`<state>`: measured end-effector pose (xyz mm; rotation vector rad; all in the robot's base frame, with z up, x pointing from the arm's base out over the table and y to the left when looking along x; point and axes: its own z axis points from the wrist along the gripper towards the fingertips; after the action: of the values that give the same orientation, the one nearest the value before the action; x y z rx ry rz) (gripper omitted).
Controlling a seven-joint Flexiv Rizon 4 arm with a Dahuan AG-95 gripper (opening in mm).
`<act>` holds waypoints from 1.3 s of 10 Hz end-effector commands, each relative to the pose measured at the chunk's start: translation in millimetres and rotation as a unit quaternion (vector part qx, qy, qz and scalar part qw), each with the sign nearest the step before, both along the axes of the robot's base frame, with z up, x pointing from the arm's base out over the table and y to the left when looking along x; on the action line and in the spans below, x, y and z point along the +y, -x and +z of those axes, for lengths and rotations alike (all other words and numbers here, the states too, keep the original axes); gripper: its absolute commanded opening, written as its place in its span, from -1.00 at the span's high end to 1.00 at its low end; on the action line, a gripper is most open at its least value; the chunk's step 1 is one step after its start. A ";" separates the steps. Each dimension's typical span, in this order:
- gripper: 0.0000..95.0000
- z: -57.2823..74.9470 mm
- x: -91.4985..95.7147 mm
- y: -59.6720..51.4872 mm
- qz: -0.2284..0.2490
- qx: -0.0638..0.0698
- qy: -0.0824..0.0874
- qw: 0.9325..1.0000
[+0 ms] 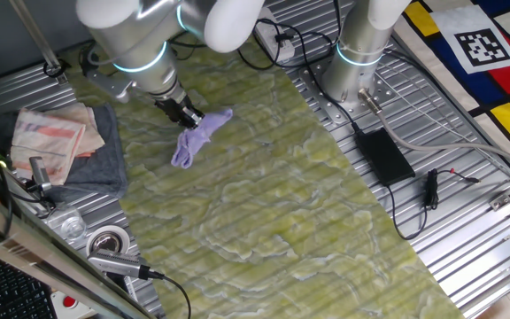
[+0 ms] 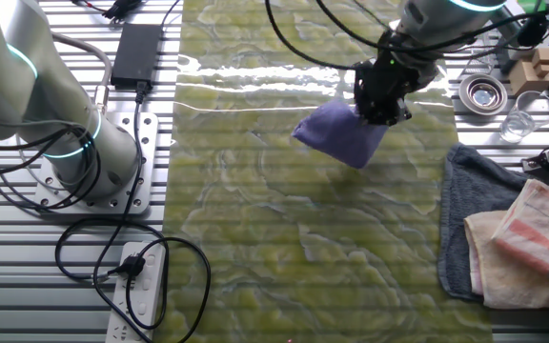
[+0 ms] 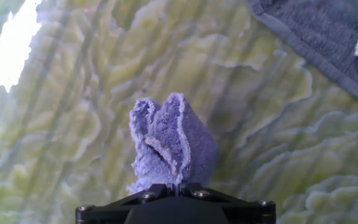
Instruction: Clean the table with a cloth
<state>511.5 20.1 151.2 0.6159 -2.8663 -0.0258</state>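
Notably, no brand name or readable writing showed anywhere; the only marking was a black-and-white square code tag (image 1: 486, 46) on a coloured panel, well away from the cloth. The pincer (image 1: 187, 116) was closed on the purple cloth (image 1: 198, 137), pinching its upper end, so the cloth hung bunched from the pincer's tips and was held clear of the yellow-green marbled bench (image 1: 273, 204). A dark grey towel (image 2: 470, 214) with folded pale cloths (image 2: 532, 243) on top lay near the purple cloth, apart from it.
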 end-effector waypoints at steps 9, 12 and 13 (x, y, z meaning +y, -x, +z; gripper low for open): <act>1.00 0.8 11.3 3.8 0.041 -0.038 -0.027 0.998; 1.00 4.7 99.0 22.6 -0.038 -0.046 -0.010 0.998; 1.00 4.6 119.2 28.7 -0.063 -0.048 -0.007 0.997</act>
<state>493.9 97.2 154.1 0.9801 -2.8801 -0.1167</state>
